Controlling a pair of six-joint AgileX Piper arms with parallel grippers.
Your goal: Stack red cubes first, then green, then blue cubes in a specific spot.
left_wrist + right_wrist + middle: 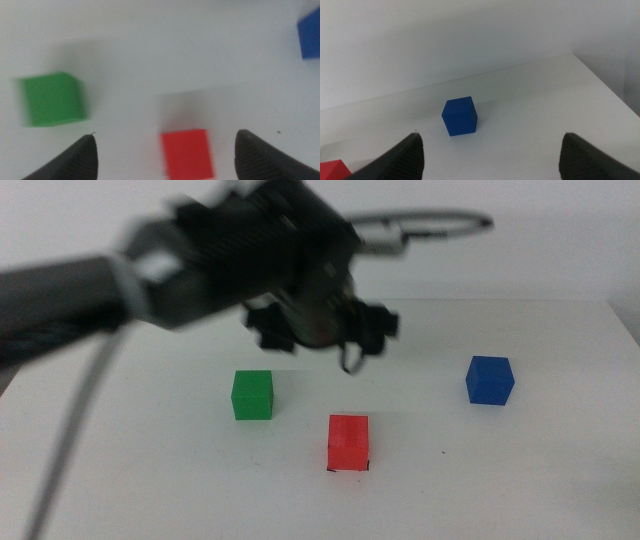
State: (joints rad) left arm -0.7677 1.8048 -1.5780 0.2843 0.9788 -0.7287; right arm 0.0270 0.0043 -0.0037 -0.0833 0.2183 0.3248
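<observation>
The red cube (348,442) stands on the specific spot (328,470), whose black corner marks show at its base. To its left and a bit further back sits the green cube (252,395); the blue cube (489,379) is at the right. My left gripper (325,338) hangs blurred above the table behind the red cube. In the left wrist view that left gripper (166,135) is open and empty, with the red cube (187,152) below between its jaws and the green cube (50,99) off to one side. My right gripper (491,136) is open and faces the blue cube (459,116).
A lone black speck (440,455) lies on the white table (150,480) right of the red cube. The table's right edge (625,320) is well away from the blue cube. A cable loop (430,222) rises behind the left arm.
</observation>
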